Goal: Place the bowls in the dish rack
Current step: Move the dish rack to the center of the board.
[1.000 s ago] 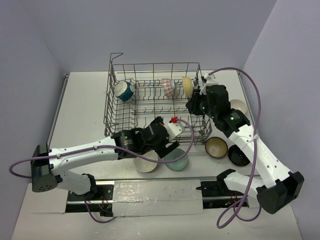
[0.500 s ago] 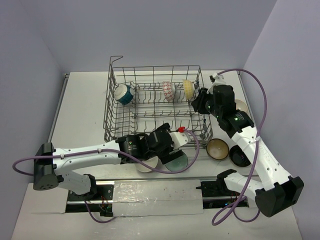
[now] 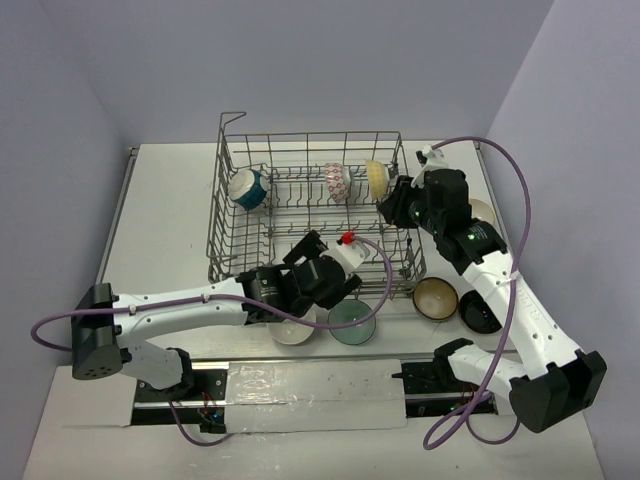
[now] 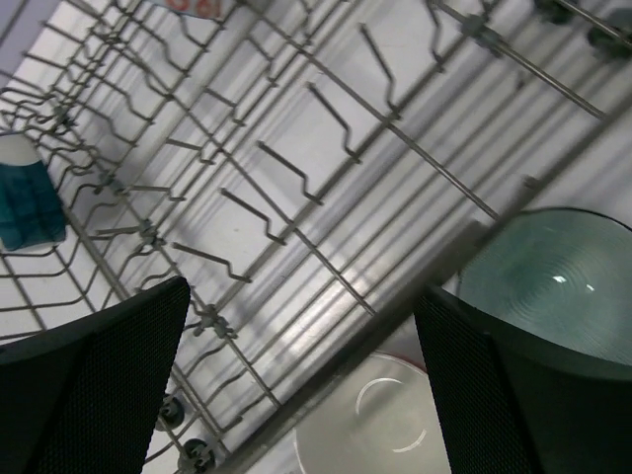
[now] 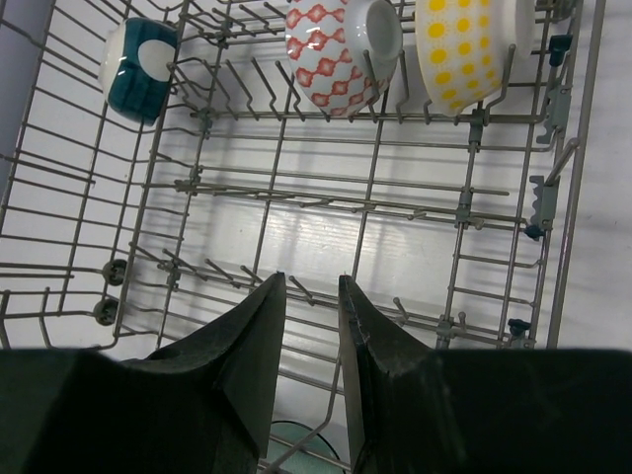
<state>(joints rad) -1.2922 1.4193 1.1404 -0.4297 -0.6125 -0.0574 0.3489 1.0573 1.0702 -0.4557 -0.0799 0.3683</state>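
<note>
The grey wire dish rack (image 3: 232,215) holds three bowls on edge: a blue and white one (image 3: 247,187), a red-patterned one (image 3: 337,180) and a cream one with yellow dots (image 3: 376,177). A white bowl (image 3: 293,330) and a pale green bowl (image 3: 352,322) sit on the table in front of the rack. My left gripper (image 3: 335,285) hovers above them by the rack's front wall. In the left wrist view it (image 4: 301,296) is wide open and empty over the white bowl (image 4: 385,425) and green bowl (image 4: 553,276). My right gripper (image 5: 310,278) hangs over the rack's right side, its fingers a narrow gap apart, holding nothing.
A tan bowl (image 3: 434,296) and a black bowl (image 3: 478,312) rest on the table right of the rack, under the right arm. Another pale bowl (image 3: 482,212) shows behind that arm. The rack's upright tines (image 5: 326,183) and tall grid walls stand under both grippers.
The left gripper dipped toward the green bowl, then came back up toward the rack's front wall with its jaws wider. The right arm shifted slightly right, then held still.
</note>
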